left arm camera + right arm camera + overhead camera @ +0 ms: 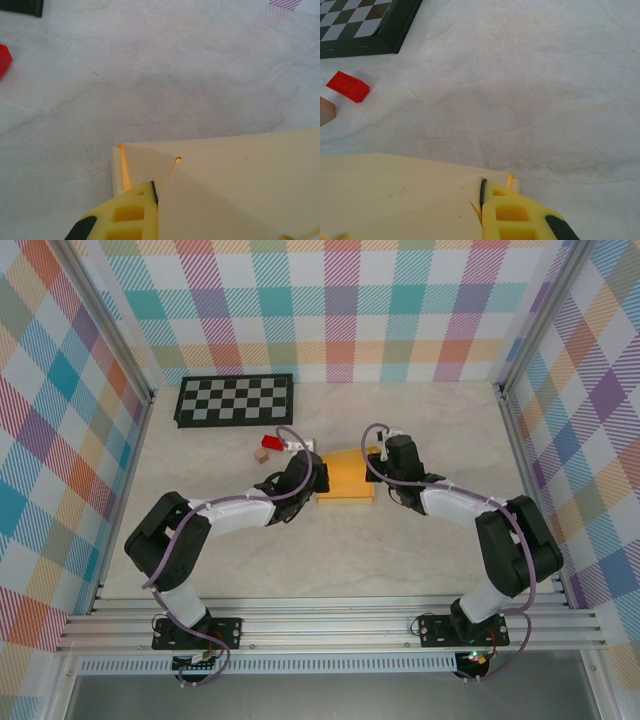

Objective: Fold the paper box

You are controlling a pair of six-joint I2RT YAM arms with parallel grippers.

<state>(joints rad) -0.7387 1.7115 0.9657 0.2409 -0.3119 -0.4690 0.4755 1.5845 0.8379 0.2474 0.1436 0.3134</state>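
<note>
Yellow-orange thin card: the paper box (345,478) lies mid-table between the two arms, partly formed, with creases and small slits showing at its corners. The left gripper (318,480) is closed tight at the box's left end. The wrist view shows one yellow finger (131,212) pressed against a corner flap, the other hidden behind the card, so it reads as a pinch on the flap. The right gripper (376,472) is likewise closed at the right end, with its finger (512,215) against the flap there. Risks, as I judge them: the card is flimsy, so uneven pulling by the two arms could buckle the panel or tear it at a slit. A shallow pinch could slip off and let the flap spring flat. Nothing weighs the box down on the smooth table (420,560), so a sideways push may slide it. The red block (270,442) and tan cube (260,455) sit near the left arm and could get knocked. The checkerboard (235,400) is well apart.
</note>
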